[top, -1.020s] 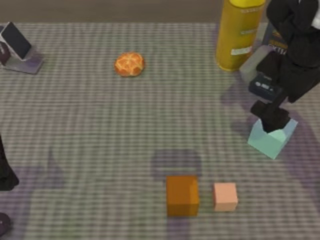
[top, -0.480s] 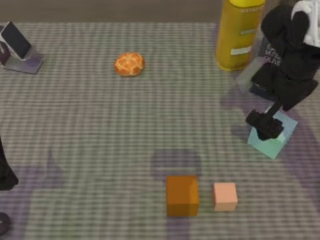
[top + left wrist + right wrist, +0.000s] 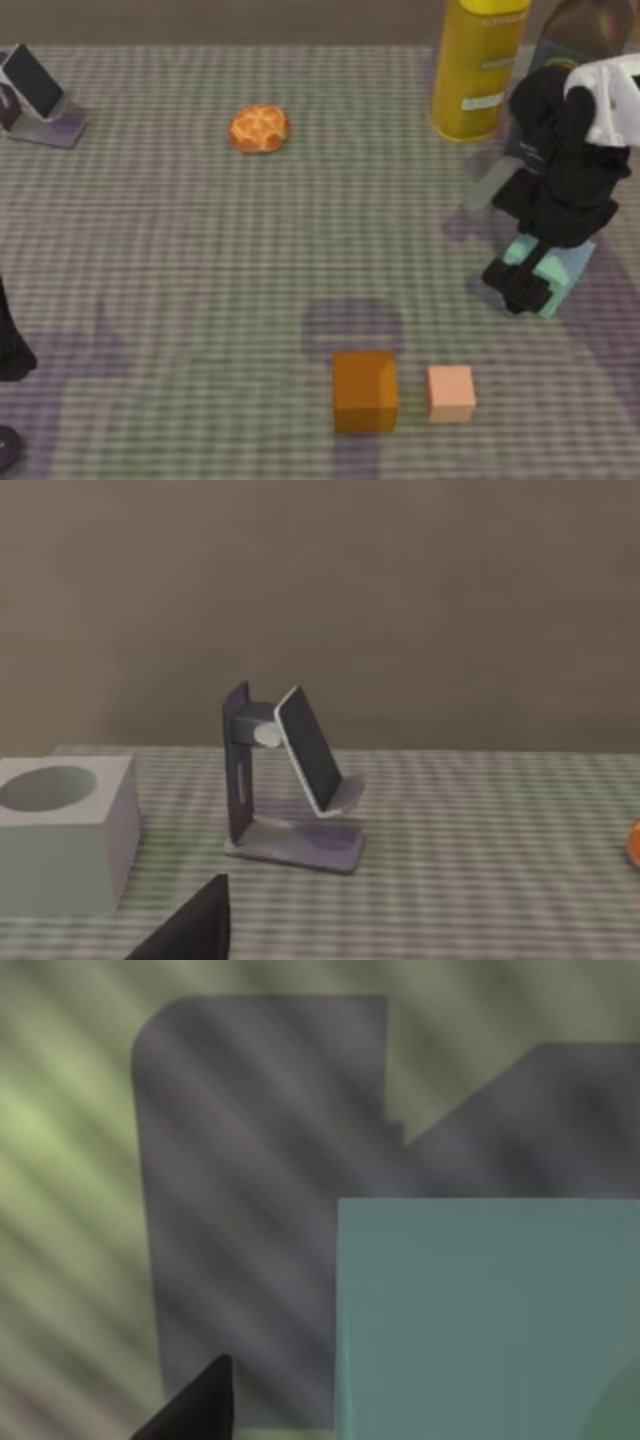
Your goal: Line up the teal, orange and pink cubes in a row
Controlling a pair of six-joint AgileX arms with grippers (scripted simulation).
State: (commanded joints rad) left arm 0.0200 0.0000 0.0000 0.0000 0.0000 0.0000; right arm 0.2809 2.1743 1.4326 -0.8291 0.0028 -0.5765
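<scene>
At the table's near edge around six o'clock, the orange cube (image 3: 365,390) and pink cube (image 3: 451,393) sit side by side.
At three o'clock, the right gripper (image 3: 522,282) covers the teal cube (image 3: 572,266); I cannot tell its grasp. The cube looks rigid, matte, probably light; take opposite flat faces. Left gripper is parked at eight o'clock.

Three cubes lay on the surface: one teal cube (image 3: 568,268) directly beneath the right end effector (image 3: 522,283), and one orange cube (image 3: 365,390) and one pink cube (image 3: 451,392) well apart from that end effector. There was one round bun (image 3: 259,128), one yellow canister (image 3: 480,65), one dark bottle (image 3: 585,28), and one phone stand (image 3: 290,780). One pale block with a round hole (image 3: 62,832) stood beside the stand.
</scene>
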